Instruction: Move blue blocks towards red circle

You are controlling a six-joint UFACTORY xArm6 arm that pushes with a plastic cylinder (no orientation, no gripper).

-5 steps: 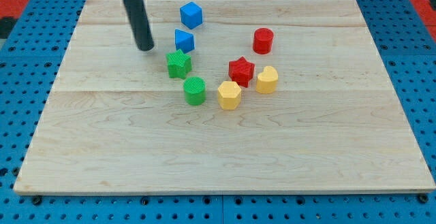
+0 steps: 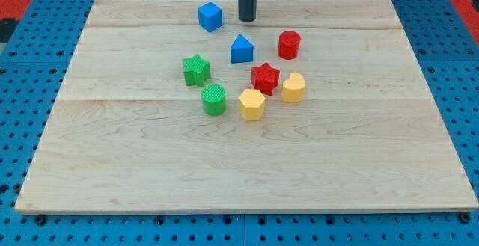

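Observation:
My tip point(image 2: 247, 19) is near the view's top, just right of the blue cube point(image 2: 210, 16) and above the blue triangular block point(image 2: 241, 49), touching neither. The red cylinder point(image 2: 289, 44) stands to the right of the blue triangular block, a short gap between them. The blue cube lies farther left, near the board's top edge.
A red star point(image 2: 265, 76) lies below the blue triangular block. A green star point(image 2: 196, 69) and a green cylinder point(image 2: 213, 99) lie to the left. Two yellow blocks point(image 2: 252, 104) point(image 2: 293, 87) lie below and right of the red star. All sit on the wooden board point(image 2: 150, 164).
The blue triangular block has moved right, from above the green star to nearer the red cylinder. My tip has moved from left of the blocks to the top, right of the blue cube.

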